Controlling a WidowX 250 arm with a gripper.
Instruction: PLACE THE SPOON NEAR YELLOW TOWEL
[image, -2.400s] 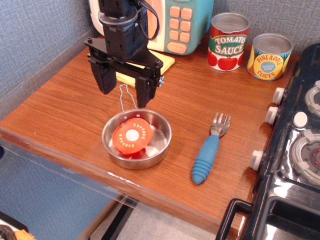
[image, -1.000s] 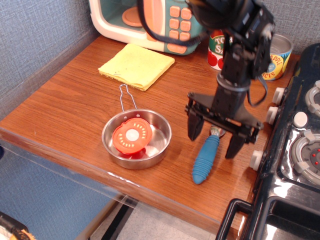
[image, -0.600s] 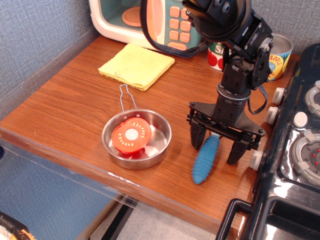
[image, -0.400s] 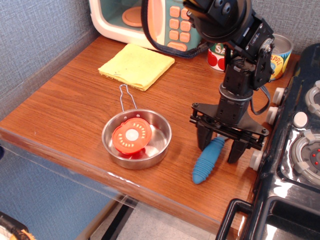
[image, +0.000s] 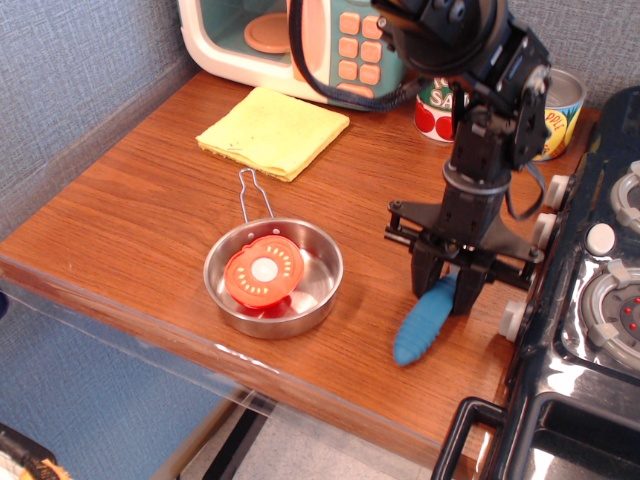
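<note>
Gripper (image: 447, 287) points straight down from a black arm that descends from the upper part of the view, its wrist section vertical and a cable looping beside it. Its two dark fingers (image: 427, 278) are drawn close together around the upper end of the fork (image: 424, 320), pinching the ribbed blue handle between them; the metal head is hidden behind the gripper. Below the fingers the handle slants down and to the left, its free end resting on or just above the wooden counter (image: 130, 210), which of the two I cannot tell. Left of the gripper, apart from it, sits a steel pan (image: 272, 277) holding a red tomato-slice toy, its wire handle pointing away. Farther up and left, well apart from the gripper and the fork, the yellow towel (image: 272, 131) lies flat before a toy microwave (image: 320, 45). Behind the arm stand two cans (image: 556, 105), partly hidden. Just to the right is a black toy stove (image: 590, 300).
</note>
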